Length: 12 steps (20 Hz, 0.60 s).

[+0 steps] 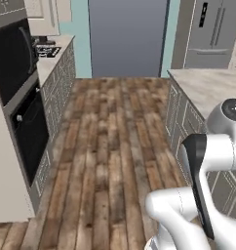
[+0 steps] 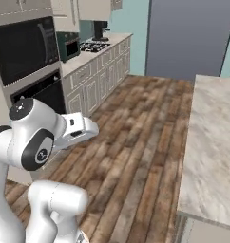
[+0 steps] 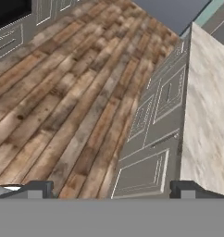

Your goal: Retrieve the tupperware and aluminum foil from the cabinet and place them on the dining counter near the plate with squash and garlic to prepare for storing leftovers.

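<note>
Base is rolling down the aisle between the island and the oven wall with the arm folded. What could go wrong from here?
Two risks, both judgement calls:
1. The aisle is narrow. The folded arm sits close to the dining counter edge, so a turn could clip its corner or panels.
2. The gripper is open and carries nothing, with fingertips spread near the counter's side panels; swinging out early might scrape them.

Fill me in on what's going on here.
Nothing is being handled right now. The robot stands in the kitchen aisle on the wood floor, its gripper open and empty, aimed at the floor beside the dining counter. No tupperware or foil is in sight, so retrieval hasn't visibly begun.
</note>
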{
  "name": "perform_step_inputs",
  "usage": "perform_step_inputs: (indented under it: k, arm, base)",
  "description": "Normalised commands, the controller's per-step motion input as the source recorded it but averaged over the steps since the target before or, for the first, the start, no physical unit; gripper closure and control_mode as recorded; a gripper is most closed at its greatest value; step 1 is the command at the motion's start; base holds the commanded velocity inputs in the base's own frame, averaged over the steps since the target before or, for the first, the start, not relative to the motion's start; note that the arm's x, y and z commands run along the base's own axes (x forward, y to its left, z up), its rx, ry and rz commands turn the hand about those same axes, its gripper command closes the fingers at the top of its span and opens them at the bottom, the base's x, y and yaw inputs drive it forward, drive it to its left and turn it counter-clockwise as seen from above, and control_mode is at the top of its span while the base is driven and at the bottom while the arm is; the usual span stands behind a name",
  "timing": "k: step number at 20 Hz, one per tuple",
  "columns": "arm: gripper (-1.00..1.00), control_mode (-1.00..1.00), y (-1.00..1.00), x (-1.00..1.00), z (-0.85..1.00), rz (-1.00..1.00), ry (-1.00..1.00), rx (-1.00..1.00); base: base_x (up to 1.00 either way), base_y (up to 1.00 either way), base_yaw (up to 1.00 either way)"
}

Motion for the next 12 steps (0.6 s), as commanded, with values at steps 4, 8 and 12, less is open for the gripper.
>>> perform_step_inputs:
  k: [4,8,12]
  arm:
    - [-1.00,1.00,0.00,0.00,0.00,0.00,0.00,0.00]
    - [-1.00,1.00,0.00,0.00,0.00,0.00,0.00,0.00]
    - [-1.00,1.00,0.00,0.00,0.00,0.00,0.00,0.00]
  base:
    - [1.00,0.67,-0.40]
    - [1.00,0.71,-0.39]
    - [1.00,0.69,-0.34]
